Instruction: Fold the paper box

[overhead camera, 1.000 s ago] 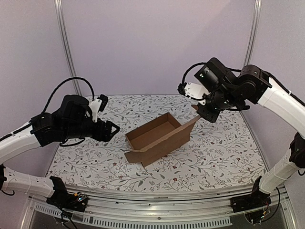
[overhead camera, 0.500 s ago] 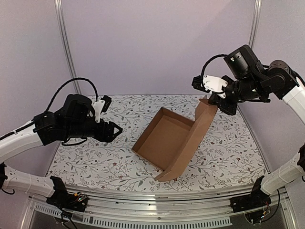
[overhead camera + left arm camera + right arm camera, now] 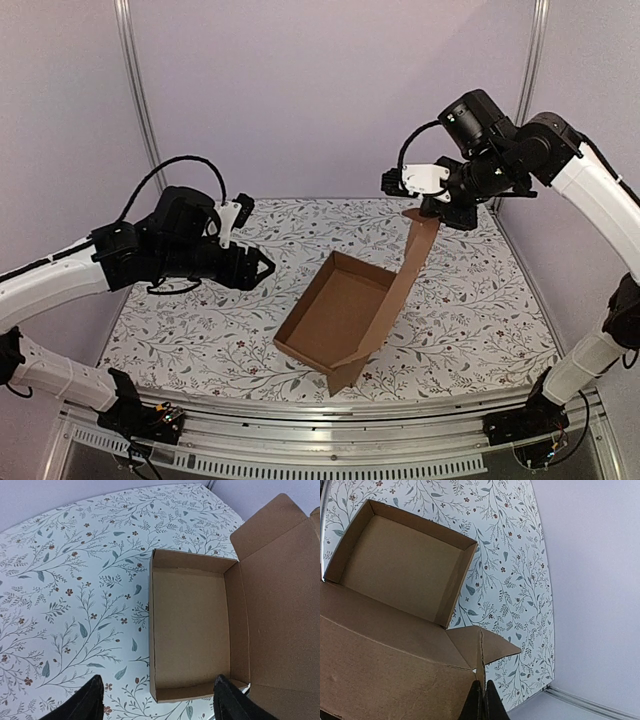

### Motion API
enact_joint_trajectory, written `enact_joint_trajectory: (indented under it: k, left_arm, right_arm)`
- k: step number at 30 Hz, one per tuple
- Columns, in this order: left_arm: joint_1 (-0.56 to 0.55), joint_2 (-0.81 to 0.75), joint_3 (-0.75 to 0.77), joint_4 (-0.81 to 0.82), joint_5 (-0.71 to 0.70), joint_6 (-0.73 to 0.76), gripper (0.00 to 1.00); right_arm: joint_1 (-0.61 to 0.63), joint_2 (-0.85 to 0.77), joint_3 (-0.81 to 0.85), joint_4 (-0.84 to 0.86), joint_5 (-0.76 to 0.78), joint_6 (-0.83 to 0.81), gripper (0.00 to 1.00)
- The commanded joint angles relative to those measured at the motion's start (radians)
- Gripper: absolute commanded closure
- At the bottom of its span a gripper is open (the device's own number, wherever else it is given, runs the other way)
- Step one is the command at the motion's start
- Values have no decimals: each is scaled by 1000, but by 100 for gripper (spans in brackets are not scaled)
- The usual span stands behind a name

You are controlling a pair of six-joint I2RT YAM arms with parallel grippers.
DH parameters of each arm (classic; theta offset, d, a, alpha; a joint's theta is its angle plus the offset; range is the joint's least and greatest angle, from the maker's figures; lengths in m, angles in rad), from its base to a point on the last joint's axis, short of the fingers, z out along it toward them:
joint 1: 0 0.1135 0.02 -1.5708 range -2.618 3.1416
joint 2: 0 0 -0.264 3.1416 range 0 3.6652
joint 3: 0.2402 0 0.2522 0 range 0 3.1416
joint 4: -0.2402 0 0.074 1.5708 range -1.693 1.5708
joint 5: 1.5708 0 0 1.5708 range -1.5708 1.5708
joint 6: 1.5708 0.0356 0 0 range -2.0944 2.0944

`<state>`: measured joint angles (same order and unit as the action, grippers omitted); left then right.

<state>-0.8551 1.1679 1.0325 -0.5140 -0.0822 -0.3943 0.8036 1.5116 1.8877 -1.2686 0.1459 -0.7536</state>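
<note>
Paper box (image 3: 335,305) mid-worktop (image 3: 200,330); tray long axis near-to-far, slightly skewed. Lid stands steeply along tray's right side, top flap pinched in clenched right jaws. Left jaws released, hovering left of tray, apart. Closing likely swings lid leftward.

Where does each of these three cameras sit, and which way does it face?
Top external: high behind the arms, facing down over the table; both arms show, the right gripper pinching the paper box by its lid.
Left wrist: on the left arm, facing down into the box's tray; the open left gripper shows below.
Right wrist: on the right arm, facing down along the raised lid; its shut fingers show.
Both wrist views share the tray.
</note>
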Motion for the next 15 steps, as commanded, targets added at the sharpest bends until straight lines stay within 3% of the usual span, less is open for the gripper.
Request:
enact_joint_trajectory:
  k: [1,15]
  left_arm:
    - [-9,19,-8,36,10,1,26]
    - [22,119,-80,111,-16,-9,25]
  right_arm:
    - [-6,95,49,69,37,-121,100]
    - [-6,258,126,204,-98,-281,100]
